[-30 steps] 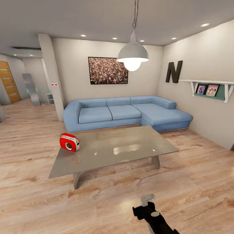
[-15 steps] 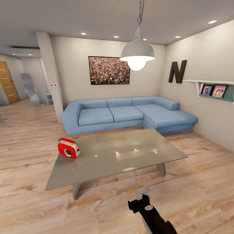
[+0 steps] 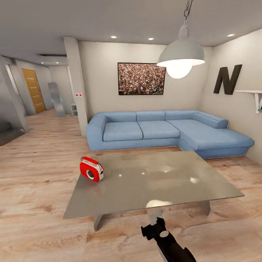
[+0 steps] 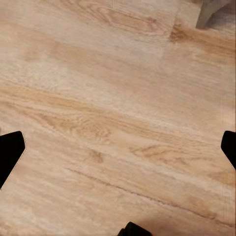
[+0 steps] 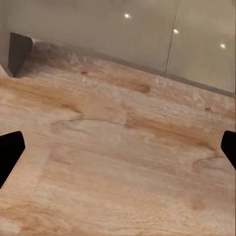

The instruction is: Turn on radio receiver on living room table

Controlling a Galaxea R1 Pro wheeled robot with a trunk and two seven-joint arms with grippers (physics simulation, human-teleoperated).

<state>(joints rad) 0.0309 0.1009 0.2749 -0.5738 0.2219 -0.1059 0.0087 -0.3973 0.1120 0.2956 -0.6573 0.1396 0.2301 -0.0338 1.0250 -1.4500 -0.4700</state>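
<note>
red against glossy grey: in the head view the radio receiver [image 3: 91, 169] stands upright on the worktop [image 3: 153, 182], close to the far left corner of the top, its round dial facing out toward the robot's side, which should leave the front easy to reach once an arm gets there. the worktop sits in the middle of the living room, with the blue sofa [image 3: 163, 131] behind it, the crowd picture [image 3: 141, 79] on the wall above and the pendant lamp [image 3: 181, 54] hanging overhead. low in this view the right claw [image 3: 155, 218] rides tucked close to the body, well short of the radio and lower than the top, a carrying pose that suits driving rather than reaching. from this angle i cannot tell its fingers' spread.

the left wrist view looks straight down on the wood floor [image 4: 113, 118], with a grey slab leg [image 4: 211, 12] of the worktop at one corner. the two dark fingertips [image 4: 10, 152] sit at opposite edges of the picture, so the left claw is spread apart and holds nothing; it hangs idle beside the base.

the right wrist view shows floor planks and, beyond them, the reflective upper surface and edge of the worktop [image 5: 123, 34] with another leg [image 5: 19, 51]. its fingertips [image 5: 10, 155] also stand wide apart and empty.

my judgement is that the robot is on approach, and the radio lies off to its left, so the base needs to close in and shift that way before either arm can press the switch.
</note>
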